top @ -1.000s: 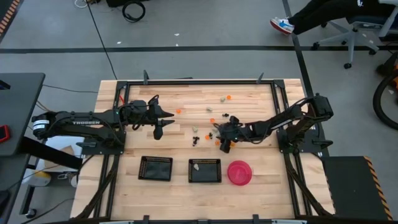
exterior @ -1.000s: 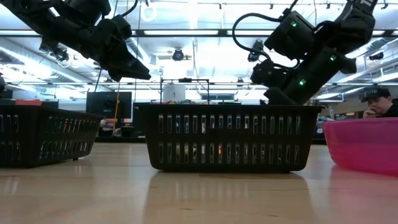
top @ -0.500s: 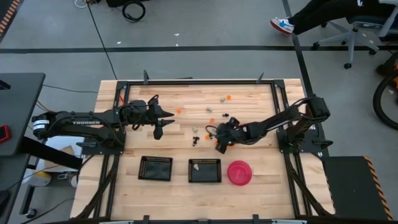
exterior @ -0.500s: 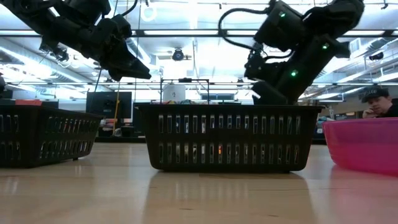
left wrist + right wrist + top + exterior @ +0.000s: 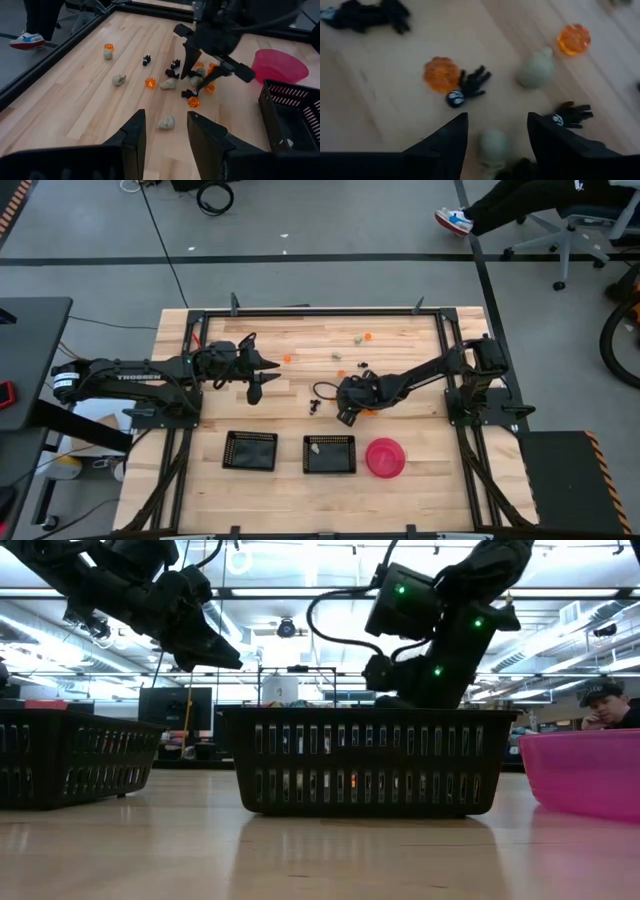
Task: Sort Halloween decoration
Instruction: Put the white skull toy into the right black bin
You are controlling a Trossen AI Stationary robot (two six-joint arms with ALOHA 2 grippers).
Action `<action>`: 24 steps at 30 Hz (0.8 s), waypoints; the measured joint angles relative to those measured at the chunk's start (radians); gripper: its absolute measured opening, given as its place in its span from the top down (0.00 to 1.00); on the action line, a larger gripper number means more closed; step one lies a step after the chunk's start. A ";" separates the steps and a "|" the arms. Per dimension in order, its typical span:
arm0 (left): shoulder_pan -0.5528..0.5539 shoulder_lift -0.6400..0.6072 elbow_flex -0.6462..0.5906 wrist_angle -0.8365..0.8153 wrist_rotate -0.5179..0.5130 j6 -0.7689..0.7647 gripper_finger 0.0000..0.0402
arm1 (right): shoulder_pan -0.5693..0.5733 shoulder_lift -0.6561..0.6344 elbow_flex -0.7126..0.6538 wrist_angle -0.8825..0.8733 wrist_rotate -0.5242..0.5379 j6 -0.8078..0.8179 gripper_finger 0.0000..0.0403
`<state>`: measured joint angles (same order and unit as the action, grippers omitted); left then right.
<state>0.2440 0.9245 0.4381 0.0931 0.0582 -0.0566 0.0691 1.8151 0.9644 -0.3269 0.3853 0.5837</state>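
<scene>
The Halloween decoration lies loose mid-table: orange [image 5: 441, 73], black [image 5: 470, 87] and pale [image 5: 536, 68] trinkets in a cluster [image 5: 340, 380], with a few more [image 5: 362, 337] toward the far edge. My right gripper [image 5: 497, 137] points steeply down over the cluster, open. A pale trinket [image 5: 494, 145] rests on the wood between its fingertips, and I cannot tell whether they touch it. The left wrist view shows this gripper [image 5: 196, 82] among the trinkets. My left gripper [image 5: 266, 380] hangs open above the table's left part, with a pale trinket [image 5: 166, 122] lying beyond its fingers.
Two black mesh trays [image 5: 250, 451] [image 5: 329, 455] and a pink bowl [image 5: 385, 457] stand in a row along the near edge. The middle tray holds a pale piece [image 5: 315, 446]. A black frame [image 5: 300, 311] rims the table. A person sits in the room beyond [image 5: 603, 705].
My right gripper has moved toward the table's left over the trinket cluster, tipped more steeply downward and rolled a little.
</scene>
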 joint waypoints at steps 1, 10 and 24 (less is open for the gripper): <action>0.000 0.000 0.000 -0.001 0.000 0.000 0.71 | -0.004 -0.005 0.000 -0.011 -0.005 0.010 0.50; 0.000 0.000 0.000 0.000 0.000 0.000 0.71 | -0.011 -0.037 0.002 -0.055 -0.023 0.046 0.53; 0.000 0.000 0.000 0.000 0.000 -0.001 0.71 | -0.021 -0.037 0.001 -0.120 -0.070 0.154 0.53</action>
<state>0.2440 0.9245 0.4381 0.0931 0.0582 -0.0577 0.0483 1.7782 0.9657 -0.4471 0.3157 0.7380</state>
